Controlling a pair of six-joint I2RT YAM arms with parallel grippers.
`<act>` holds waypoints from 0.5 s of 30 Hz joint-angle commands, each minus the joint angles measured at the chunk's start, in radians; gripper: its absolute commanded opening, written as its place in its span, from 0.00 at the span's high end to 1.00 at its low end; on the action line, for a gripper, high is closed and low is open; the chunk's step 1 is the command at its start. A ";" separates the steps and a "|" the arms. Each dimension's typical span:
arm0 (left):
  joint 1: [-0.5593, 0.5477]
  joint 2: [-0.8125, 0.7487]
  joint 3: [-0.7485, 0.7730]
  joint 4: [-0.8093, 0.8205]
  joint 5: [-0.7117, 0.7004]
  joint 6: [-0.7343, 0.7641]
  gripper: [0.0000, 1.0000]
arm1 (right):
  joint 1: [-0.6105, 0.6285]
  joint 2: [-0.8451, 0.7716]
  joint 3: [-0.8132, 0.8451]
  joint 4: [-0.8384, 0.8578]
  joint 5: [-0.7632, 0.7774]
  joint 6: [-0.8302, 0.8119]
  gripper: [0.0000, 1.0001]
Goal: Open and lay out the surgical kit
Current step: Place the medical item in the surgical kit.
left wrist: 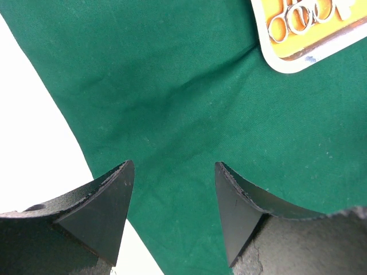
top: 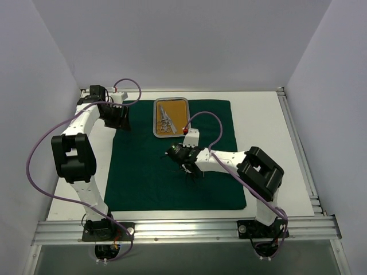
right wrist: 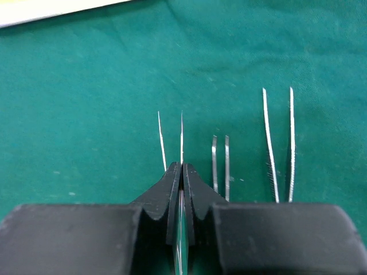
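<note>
The dark green cloth [top: 166,183] of the surgical kit lies spread flat on the table. At its back edge stands the steel tray [top: 156,117], and scissor-handled instruments [top: 166,120] lie on its orange floor. My right gripper [right wrist: 182,167] is low over the middle of the cloth [right wrist: 86,114], shut on thin tweezers [right wrist: 182,134] that point forward. Just to their right, two more tweezers [right wrist: 221,160] [right wrist: 280,143] lie side by side on the cloth. My left gripper [left wrist: 175,166] stands open and empty over the cloth's back left part [left wrist: 172,86]. The tray corner [left wrist: 287,60] and its instrument rings [left wrist: 298,20] show up to the right.
Bare white table [top: 269,120] borders the cloth on the right and on the left [left wrist: 34,143]. Grey walls close in the back and both sides. A metal rail [top: 183,229] runs along the near edge, carrying both arm bases. Purple cables loop over each arm.
</note>
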 commanded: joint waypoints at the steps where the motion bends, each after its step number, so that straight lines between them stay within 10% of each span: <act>1: -0.003 -0.054 0.002 -0.004 0.027 0.022 0.33 | -0.002 0.017 -0.024 -0.001 0.048 0.031 1.00; 15: -0.002 -0.041 0.003 -0.002 0.028 0.024 0.33 | -0.006 0.046 -0.061 0.041 -0.026 0.003 1.00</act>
